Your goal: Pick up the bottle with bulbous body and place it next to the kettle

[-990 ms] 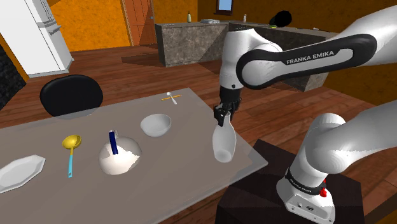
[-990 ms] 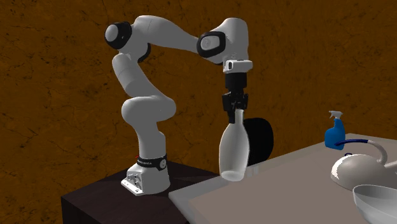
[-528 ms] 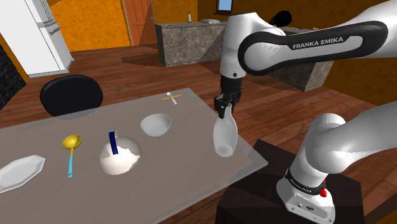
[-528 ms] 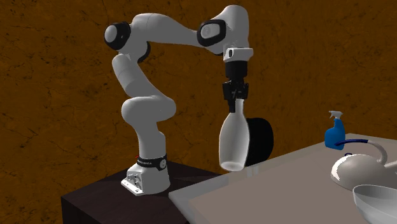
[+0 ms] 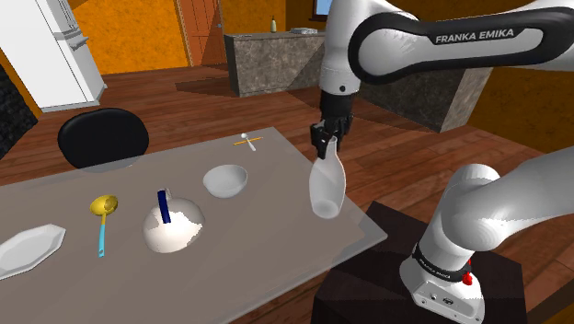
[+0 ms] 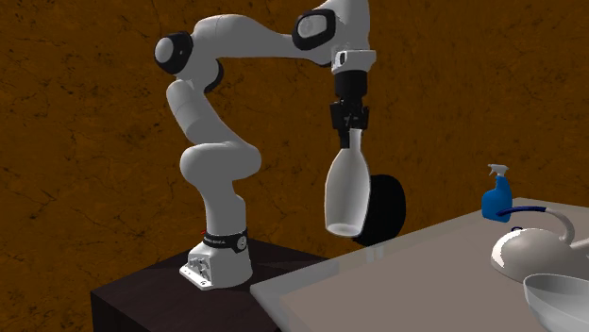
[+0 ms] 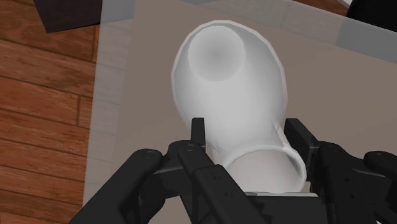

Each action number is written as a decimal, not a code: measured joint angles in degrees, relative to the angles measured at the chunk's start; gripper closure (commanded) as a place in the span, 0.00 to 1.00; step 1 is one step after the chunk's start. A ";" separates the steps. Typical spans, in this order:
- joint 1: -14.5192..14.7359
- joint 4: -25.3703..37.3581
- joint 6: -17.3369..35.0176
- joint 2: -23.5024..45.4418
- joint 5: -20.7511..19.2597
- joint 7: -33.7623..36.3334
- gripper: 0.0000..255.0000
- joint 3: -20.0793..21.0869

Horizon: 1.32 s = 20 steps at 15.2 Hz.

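White letters on the arm [image 5: 478, 37], at the upper right of the shoulder view, read FRANKA EMIKA. The gripper [image 5: 324, 149] clasps the neck of 1 white bulbous bottle [image 5: 326, 189], which hangs upright above the grey table [image 5: 258, 267], right of centre. On the table stand 1 white kettle [image 5: 173, 228] with a dark blue handle, 1 bowl [image 5: 225, 179], 1 plate [image 5: 28, 247] and 1 yellow-headed spoon [image 5: 103, 207].

At the shoulder view's centre the bottle [image 5: 326, 187] hangs from the gripper [image 5: 324, 147] over the table's [image 5: 267, 250] right part, the bowl [image 5: 225, 180] to its left, the kettle [image 5: 175, 228] lower left of that, then the ladle [image 5: 102, 214] and, at the frame's left edge, the plate [image 5: 29, 247], with the chair [image 5: 103, 138] behind the table at upper left
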 measured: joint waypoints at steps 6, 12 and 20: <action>-0.25 4.80 -4.30 0.51 -0.45 -0.05 1.00 -0.51; -0.44 10.25 -8.49 1.77 -0.76 0.20 1.00 -0.70; -0.72 17.79 -14.20 3.62 -1.21 0.38 1.00 -1.07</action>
